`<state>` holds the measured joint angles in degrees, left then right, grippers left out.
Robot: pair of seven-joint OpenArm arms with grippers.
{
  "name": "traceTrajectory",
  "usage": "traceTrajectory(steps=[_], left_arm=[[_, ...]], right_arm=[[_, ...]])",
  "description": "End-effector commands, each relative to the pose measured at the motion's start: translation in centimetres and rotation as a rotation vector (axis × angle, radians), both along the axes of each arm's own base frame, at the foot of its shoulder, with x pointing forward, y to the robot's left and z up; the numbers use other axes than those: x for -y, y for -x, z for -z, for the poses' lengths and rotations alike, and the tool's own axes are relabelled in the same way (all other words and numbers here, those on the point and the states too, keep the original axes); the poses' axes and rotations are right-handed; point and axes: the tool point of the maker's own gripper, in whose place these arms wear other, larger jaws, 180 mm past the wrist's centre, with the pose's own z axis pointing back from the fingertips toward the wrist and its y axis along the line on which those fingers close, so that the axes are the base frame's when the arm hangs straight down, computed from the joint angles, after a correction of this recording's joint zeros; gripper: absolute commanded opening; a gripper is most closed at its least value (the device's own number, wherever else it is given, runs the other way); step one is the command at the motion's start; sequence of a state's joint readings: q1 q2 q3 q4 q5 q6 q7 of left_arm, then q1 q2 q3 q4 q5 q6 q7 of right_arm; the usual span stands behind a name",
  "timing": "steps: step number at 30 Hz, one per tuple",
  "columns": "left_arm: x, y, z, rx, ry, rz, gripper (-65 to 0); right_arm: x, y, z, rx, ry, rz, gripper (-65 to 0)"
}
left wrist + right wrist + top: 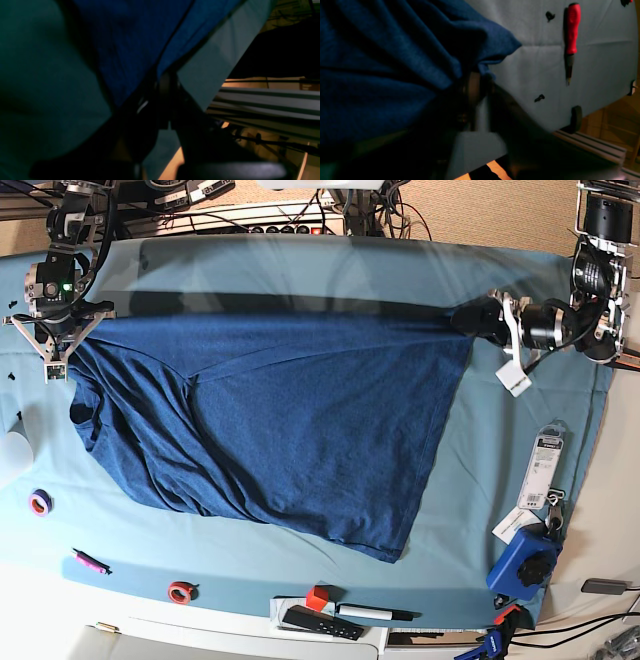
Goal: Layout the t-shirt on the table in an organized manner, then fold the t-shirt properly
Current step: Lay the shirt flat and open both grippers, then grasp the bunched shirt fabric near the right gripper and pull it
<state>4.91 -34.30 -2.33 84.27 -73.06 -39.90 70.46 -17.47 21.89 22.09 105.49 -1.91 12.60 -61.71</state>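
Spreading the t-shirt [280, 420] flat on the table [300, 270]: left gripper [478, 318] clamped on its corner, right gripper [57, 345] holding its edge; even tension advised.

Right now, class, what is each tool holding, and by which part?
Left tool pinches the t-shirt at one corner; right tool, jaws nearly shut, grips the shirt's edge.

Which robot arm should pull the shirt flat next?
Probably the left gripper: it looks shut on the t-shirt corner. The right gripper is opening at its corner, so its hold looks weaker.
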Motion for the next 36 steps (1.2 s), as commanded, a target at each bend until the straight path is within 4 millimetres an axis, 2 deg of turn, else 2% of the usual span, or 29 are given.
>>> traceTrajectory(steps=[1,3,4,10,13,16,19,24,27,31,34,36], left_arm=[[-0.4,-1.0,-1.0,0.036,0.005,-0.007,-53.6],[-0.4,-1.0,-1.0,0.036,0.005,-0.007,-40.5],[-0.4,-1.0,-1.0,0.037,0.005,-0.007,-38.2],[-0.7,-1.0,-0.9,0.042,-0.019,0.000,-38.0],[-1.3,-1.6,-1.9,0.082,-0.045,0.013,-37.9],[-2.2,-2.8,-3.9,0.172,-0.091,0.017,-37.9],[-3.4,-4.7,-7.3,0.303,-0.115,-0.016,-37.9],[-6.7,-8.1,-14.3,0.565,-0.104,-0.182,-38.0],[-9.7,-9.2,-17.2,0.670,-0.119,-0.296,-38.0],[-12.5,-9.4,-19.1,0.724,-0.147,-0.379,-38.0],[-13.1,-9.3,-19.4,0.733,-0.154,-0.398,-38.0],[-13.0,-9.3,-19.2,0.728,-0.156,-0.397,-38.0]], right_arm=[[0.7,-0.6,-1.4,0.020,0.042,-0.021,-45.6],[0.5,-0.6,-1.2,0.006,0.041,-0.042,-41.4],[0.5,-0.6,-1.2,0.005,0.043,-0.041,-41.4],[2.2,-0.7,-2.8,0.004,0.185,-0.041,-41.4],[3.3,-0.9,-4.1,0.029,0.243,-0.023,-41.4],[4.5,-1.4,-5.9,0.077,0.303,-0.006,-41.4],[4.9,-2.5,-7.5,0.154,0.332,-0.006,-41.4],[3.2,-5.4,-8.3,0.291,0.197,-0.032,-41.4],[1.8,-7.4,-9.1,0.378,0.122,-0.048,-41.4],[-0.1,-9.9,-10.1,0.463,0.055,-0.096,-41.4],[-1.9,-11.8,-10.2,0.511,0.003,-0.142,-41.3],[-3.1,-13.3,-9.6,0.522,-0.032,-0.174,-38.7]])
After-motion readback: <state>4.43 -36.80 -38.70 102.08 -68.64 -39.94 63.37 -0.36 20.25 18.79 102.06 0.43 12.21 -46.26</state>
